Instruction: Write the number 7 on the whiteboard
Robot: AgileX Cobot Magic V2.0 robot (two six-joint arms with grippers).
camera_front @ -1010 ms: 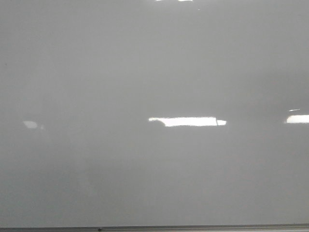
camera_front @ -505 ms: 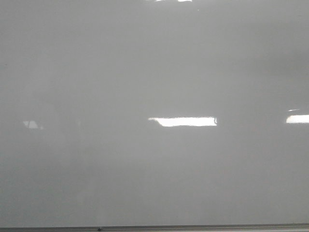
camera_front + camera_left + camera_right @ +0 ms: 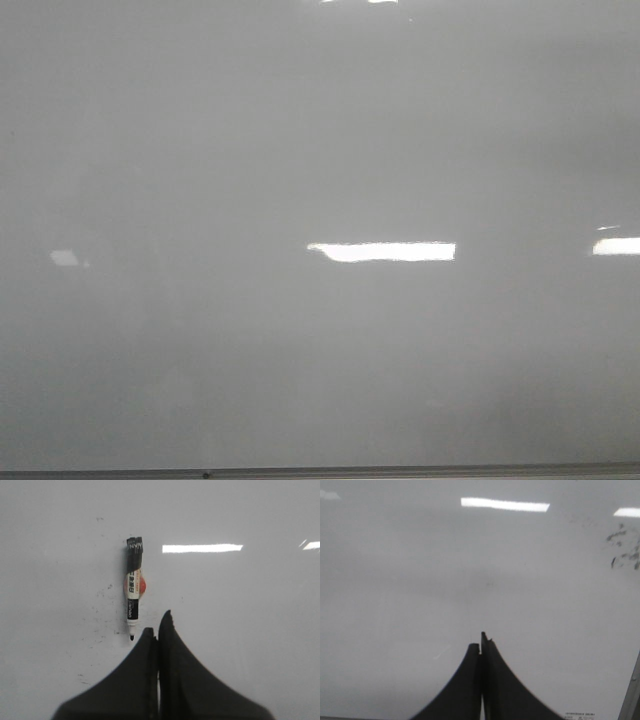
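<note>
**On the board, marker waiting to be picked up**

Beside the left tool (image 3: 158, 630), whose fingers are pressed together on nothing, a black-and-white marker with a white label (image 3: 133, 596) lies uncapped on the glossy grey-white whiteboard (image 3: 320, 140). The right tool (image 3: 481, 642) is likewise closed and empty. No number 7 shows yet. Best spread the fingers first, then grip mid-barrel. The label print is too blurred to read.

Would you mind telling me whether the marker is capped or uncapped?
Uncapped: in the left wrist view the marker lies flat on the whiteboard with its dark writing tip exposed.
</note>
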